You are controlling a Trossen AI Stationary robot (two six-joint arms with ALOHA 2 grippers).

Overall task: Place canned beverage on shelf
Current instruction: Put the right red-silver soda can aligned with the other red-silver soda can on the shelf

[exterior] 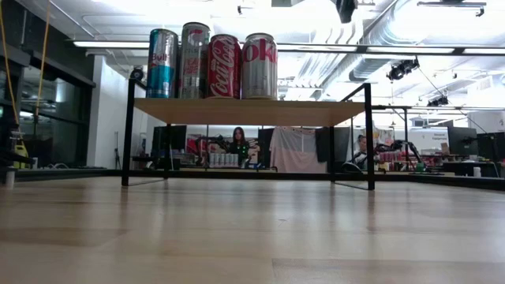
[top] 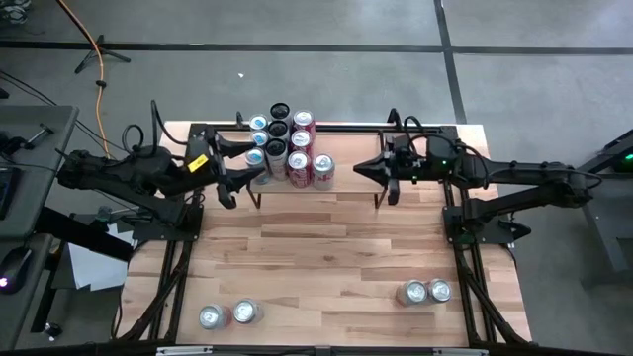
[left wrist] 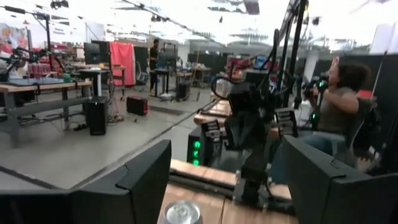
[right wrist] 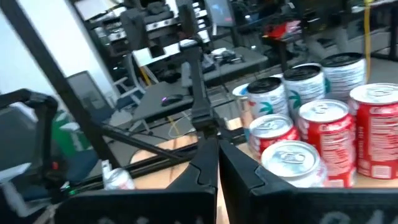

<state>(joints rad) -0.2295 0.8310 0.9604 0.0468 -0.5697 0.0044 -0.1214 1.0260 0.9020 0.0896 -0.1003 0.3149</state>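
Gleaming cans (exterior: 211, 61) crowding wooden shelf (exterior: 251, 111), apparently.

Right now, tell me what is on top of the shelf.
A cluster of cans, red, silver and blue, stands at the left end of the shelf. The low view hides the back rows.

**Cans clustered at the shelf's left end**

From above, the shelf (top: 346, 188) stood along the table's (top: 326, 267) far edge, with a cluster of cans (top: 289, 148) packed on its left end. The left gripper (top: 240, 168) sat open beside that cluster. The right gripper (top: 364, 170), fingers together, pointed along the shelf's bare right part. Two cans (top: 227, 314) stood near the table's front left, two more cans (top: 425, 292) front right.
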